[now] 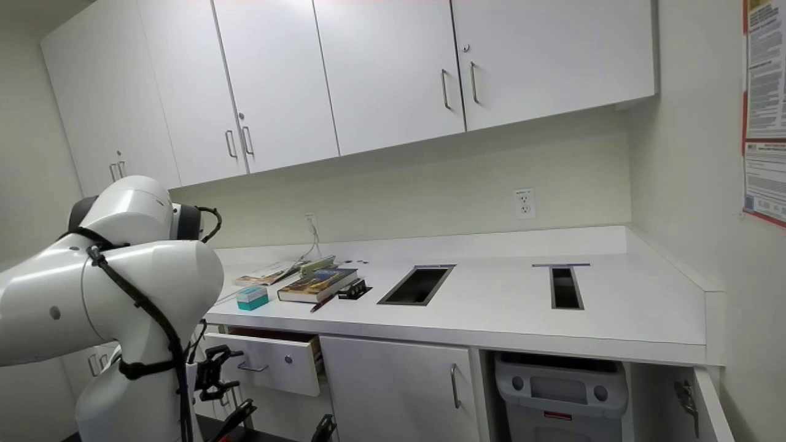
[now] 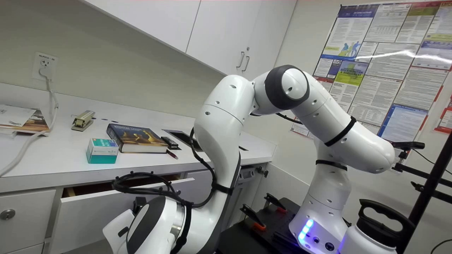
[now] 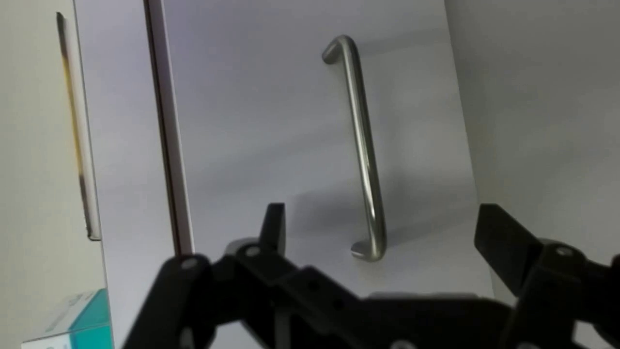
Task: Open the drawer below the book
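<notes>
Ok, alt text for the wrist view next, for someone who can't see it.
An open tool faces a white drawer, whose silver handle runs up the picture from between the spread fingers, no contact visible. The view lies sideways: at the left are the counter edge and, past it, parts of a book and a teal-and-white box.

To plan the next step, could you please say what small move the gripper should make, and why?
Probably close the gripper on the handle to pull the drawer further out: the drawer stands only partly open in both exterior views, while in the wrist view the spread fingers flank the handle without gripping it.
</notes>
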Action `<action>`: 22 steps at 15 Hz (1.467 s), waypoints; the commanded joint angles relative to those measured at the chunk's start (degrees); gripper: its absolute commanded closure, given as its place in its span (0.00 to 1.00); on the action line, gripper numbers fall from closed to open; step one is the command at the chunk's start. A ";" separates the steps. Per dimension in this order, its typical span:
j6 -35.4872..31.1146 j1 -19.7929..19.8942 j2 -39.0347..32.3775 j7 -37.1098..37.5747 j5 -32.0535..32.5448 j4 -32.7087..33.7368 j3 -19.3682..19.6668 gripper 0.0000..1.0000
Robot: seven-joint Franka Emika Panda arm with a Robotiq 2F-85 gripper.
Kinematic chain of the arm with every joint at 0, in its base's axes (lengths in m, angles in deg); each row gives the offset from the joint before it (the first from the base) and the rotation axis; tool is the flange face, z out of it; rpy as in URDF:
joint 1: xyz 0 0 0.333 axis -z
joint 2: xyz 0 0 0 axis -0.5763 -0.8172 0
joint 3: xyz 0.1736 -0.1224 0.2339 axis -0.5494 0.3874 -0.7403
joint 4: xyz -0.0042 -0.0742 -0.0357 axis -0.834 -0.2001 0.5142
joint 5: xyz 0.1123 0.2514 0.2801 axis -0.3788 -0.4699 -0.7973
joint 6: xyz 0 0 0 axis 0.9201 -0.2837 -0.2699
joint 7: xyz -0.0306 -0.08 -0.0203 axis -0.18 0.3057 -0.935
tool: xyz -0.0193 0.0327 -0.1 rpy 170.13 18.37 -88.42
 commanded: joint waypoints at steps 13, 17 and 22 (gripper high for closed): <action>7.76 -1.19 -3.38 0.51 0.28 3.04 0.16 0.99; 9.53 -2.18 -4.37 2.06 -0.59 3.38 -0.66 0.97; 13.74 -5.02 -5.37 5.83 -3.97 2.77 -3.25 0.97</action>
